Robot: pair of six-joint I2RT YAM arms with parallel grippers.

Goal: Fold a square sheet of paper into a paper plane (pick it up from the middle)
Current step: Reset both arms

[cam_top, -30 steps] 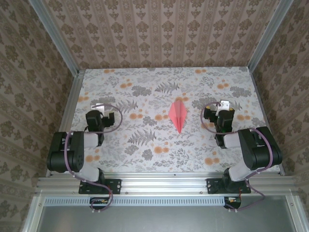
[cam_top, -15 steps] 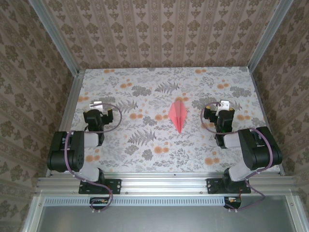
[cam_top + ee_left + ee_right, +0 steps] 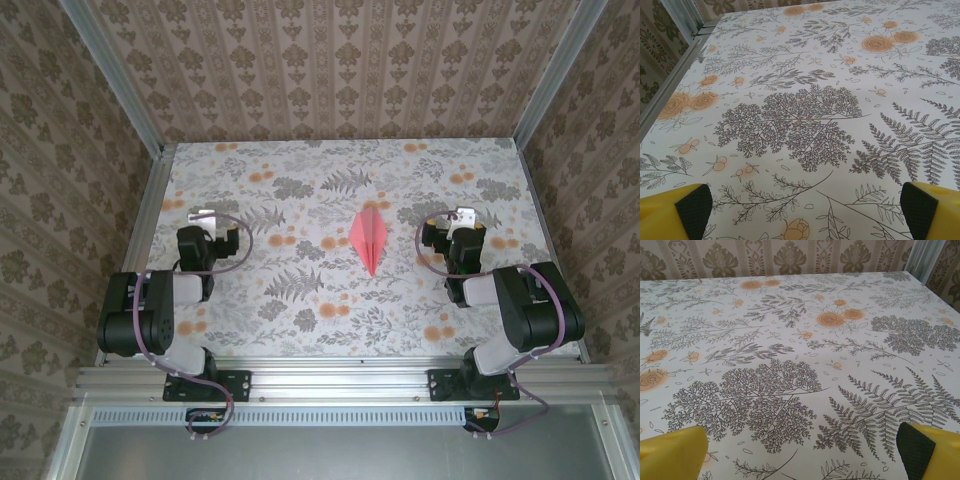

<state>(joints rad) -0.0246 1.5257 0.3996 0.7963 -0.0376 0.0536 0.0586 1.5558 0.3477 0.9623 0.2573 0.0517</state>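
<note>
Paper plane (image 3: 371,238) lies flat on the counter (image 3: 300,170), approx centre, slightly twd the right edge. Slim salmon-pink dart w/ a centre crease, narrowing to a sharp point twd the near edge. Nothing touches it.

L claw (image 3: 210,226) sits nr the left edge of the counter, well apart from the plane, jaws spread wide w/ nothing btwn them. Left wrist view: yellow fingers (image 3: 662,212) w/ dark pads (image 3: 692,212) at both bottom corners, bare floral counter cover btwn them, and the metal frame rail (image 3: 670,87) along the counter's left edge.

R claw (image 3: 450,222) sits btwn the plane and the right edge, closer to the plane than the L one but not touching it, jaws also spread wide, holding nothing. Right wrist view: one yellow finger (image 3: 670,450) bottom left, a dark pad (image 3: 915,447) bottom right, printed ferns and orange flowers btwn them, and patterned wallpaper (image 3: 790,255) past the far edge.

Both arms are folded back twd the near edge.
</note>
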